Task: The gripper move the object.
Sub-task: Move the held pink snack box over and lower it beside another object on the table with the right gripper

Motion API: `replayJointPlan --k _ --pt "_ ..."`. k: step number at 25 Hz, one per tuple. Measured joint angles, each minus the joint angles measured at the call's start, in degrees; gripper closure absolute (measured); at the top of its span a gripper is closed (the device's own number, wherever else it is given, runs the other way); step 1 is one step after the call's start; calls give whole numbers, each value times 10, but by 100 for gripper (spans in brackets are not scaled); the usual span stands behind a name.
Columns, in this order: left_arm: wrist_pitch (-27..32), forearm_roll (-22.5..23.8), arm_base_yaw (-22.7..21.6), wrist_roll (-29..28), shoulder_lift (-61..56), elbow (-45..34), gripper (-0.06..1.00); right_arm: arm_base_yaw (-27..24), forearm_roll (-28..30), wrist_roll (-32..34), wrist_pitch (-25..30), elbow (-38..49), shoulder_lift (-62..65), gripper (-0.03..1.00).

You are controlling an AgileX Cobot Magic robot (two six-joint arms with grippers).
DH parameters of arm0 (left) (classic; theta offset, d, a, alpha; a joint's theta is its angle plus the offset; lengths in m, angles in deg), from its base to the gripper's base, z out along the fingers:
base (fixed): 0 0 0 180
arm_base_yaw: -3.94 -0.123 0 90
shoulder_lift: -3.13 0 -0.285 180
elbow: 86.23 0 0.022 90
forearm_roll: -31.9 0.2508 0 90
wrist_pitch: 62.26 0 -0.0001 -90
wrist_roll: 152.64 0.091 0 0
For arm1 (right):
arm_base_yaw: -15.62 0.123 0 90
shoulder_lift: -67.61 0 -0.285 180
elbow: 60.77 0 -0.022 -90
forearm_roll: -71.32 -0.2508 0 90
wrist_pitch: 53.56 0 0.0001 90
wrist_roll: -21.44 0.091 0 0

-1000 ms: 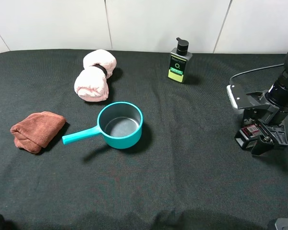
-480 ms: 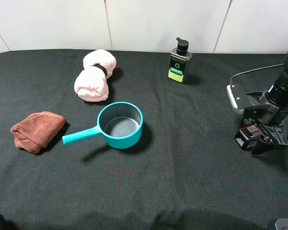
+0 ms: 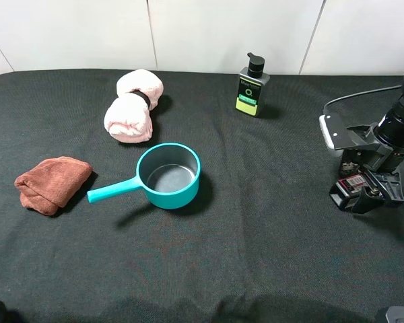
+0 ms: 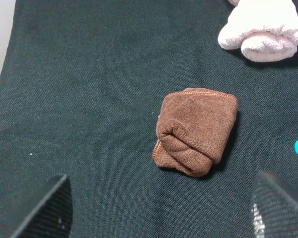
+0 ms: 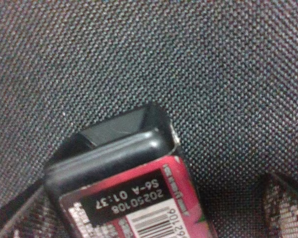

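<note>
Black cloth (image 3: pixel 256 256) bears the object (image 5: pixel 124 183) between the right fingers (image 5: pixel 285 203), spread, not gripping it

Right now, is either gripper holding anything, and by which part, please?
Nothing: the right gripper straddles the black box, gap beside one finger; left gripper empty.

Right arm (image 3: pixel 394 131) reaches in over the right edge of the desk (image 3: pixel 256 256), its bulky black wrist bent steeply downward, with a grey bracket (image 3: pixel 331 132) jutting from its side and a black cable (image 3: pixel 353 99) looping up behind it. The right gripper (image 3: pixel 369 196) sits low against the surface about midway along that edge, its claw-like fingers (image 5: pixel 285 203) parted rather than clamped. The left gripper (image 4: pixel 161 210) hangs above the desk towards the front left corner, tilted well away from vertical, its two black fingertips (image 4: pixel 44 208) spread wide apart.
</note>
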Motion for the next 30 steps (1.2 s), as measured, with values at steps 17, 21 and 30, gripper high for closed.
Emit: replayJointPlan --k 17,21,30 --pt "0 0 0 0 0 0 18 0 -47 0 -24 0 0 35" --pt "0 0 0 0 0 0 18 0 -47 0 -26 0 0 35" --pt "0 0 0 0 0 0 18 0 -47 0 -22 0 0 45"
